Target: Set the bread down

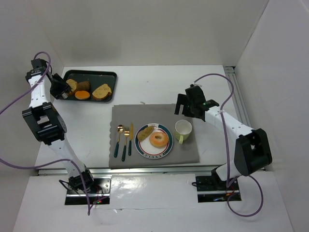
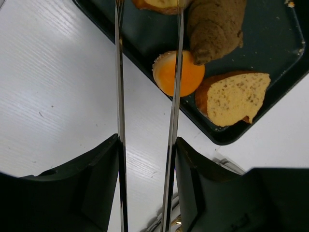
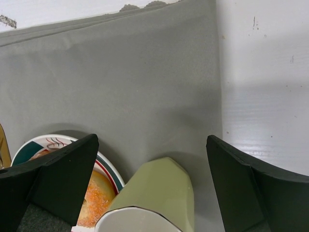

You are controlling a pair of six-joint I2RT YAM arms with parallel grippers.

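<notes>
The bread lies in two places. A ring-shaped bun and a tan slice sit on the round plate. On the black tray lie a tan piece, a brown chunk, an orange round and a slice. My left gripper is shut on thin metal tongs. The tong blades reach over the tray's left end to either side of the tan piece. The orange round, brown chunk and slice lie to their right. My right gripper is open and empty above a green cup.
A grey mat holds the plate, the cup and gold-and-green cutlery on the left. White walls close in the table on three sides. A metal rail runs along the right edge.
</notes>
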